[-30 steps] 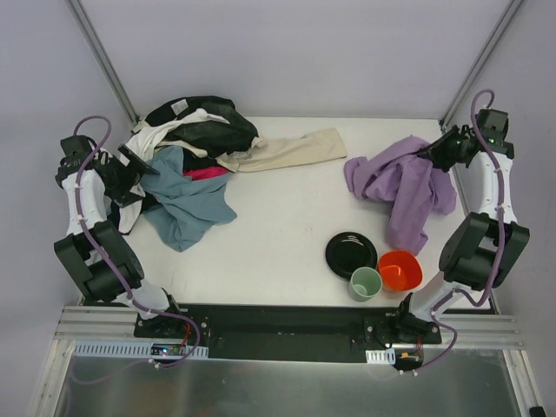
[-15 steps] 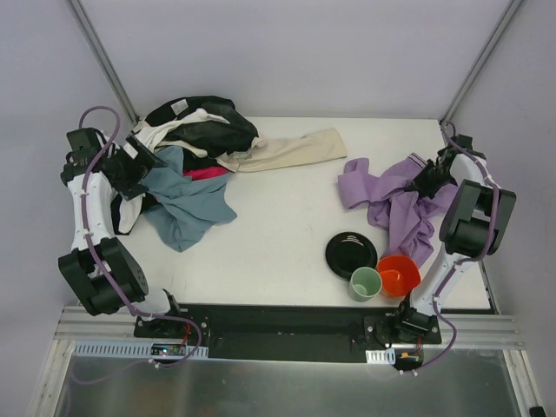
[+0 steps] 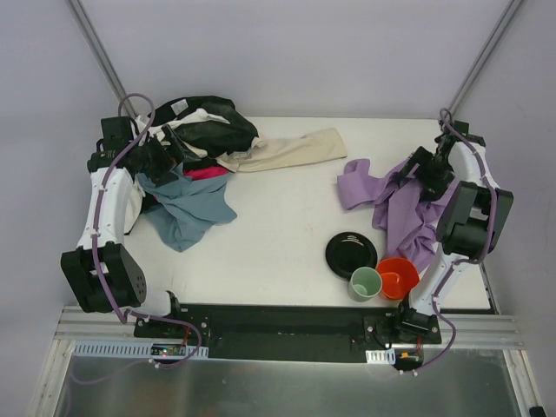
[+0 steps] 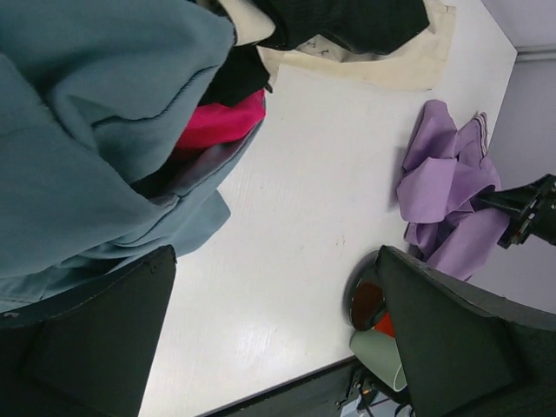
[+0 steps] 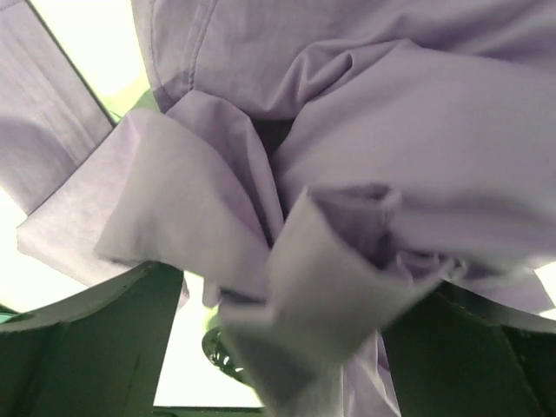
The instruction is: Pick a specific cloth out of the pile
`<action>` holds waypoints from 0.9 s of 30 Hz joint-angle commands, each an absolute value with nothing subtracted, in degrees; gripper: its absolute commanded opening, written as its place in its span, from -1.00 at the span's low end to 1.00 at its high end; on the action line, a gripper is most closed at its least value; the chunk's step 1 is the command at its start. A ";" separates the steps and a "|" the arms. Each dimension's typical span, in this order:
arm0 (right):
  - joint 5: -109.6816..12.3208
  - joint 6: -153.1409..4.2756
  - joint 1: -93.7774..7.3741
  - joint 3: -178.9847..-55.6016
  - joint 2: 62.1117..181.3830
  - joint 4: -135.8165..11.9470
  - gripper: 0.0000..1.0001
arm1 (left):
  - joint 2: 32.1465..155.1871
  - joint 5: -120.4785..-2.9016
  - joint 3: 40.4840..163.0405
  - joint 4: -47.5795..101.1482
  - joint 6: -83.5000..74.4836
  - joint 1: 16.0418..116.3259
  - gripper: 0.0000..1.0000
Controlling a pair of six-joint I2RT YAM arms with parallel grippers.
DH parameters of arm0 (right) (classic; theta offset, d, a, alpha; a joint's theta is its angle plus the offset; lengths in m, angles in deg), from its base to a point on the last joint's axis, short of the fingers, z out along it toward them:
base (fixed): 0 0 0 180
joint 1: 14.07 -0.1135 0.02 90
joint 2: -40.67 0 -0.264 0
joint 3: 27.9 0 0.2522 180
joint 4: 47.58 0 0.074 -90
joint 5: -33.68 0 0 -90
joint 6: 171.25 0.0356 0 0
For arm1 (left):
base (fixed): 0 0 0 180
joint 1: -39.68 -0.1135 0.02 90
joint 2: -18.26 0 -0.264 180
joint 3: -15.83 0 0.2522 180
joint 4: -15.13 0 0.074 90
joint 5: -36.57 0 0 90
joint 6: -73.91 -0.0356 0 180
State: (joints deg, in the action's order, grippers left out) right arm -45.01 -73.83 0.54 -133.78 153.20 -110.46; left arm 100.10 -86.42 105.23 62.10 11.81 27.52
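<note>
The lavender cloth lies crumpled on the right of the white table, apart from the pile at the back left. My right gripper sits on the cloth's upper right part. In the right wrist view its jaws stand wide apart, and a fold of the cloth droops loosely between them, around the right gripper. My left gripper hovers open over the pile's left side. In the left wrist view the left gripper holds nothing, with blue-grey fabric beside it and the cloth far off.
A black plate, a green cup and an orange bowl stand at the front right, the bowl touching the cloth's lower edge. A beige cloth stretches from the pile toward the middle. A blue-grey cloth spills forward.
The right gripper came down toward the table and opened, and the cloth has settled lower and spread. The left arm swung right, over the pile.
</note>
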 commanded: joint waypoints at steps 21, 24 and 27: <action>-60.89 -73.25 -18.28 -139.40 133.31 -122.16 0.92 | 93.85 -71.01 102.29 73.10 -1.32 38.10 0.98; -61.33 -72.46 -20.66 -136.51 129.45 -120.85 0.93 | 91.22 -68.73 99.91 73.10 -2.46 39.24 0.98; -61.42 -71.84 -22.42 -132.73 124.36 -117.78 0.92 | 88.41 -67.23 97.63 73.27 -3.34 39.51 0.98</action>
State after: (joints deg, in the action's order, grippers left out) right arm -59.57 -73.48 -20.75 -135.92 132.26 -119.82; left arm 93.00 -71.73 100.01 71.67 -0.27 38.93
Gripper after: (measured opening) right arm 0.961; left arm 0.990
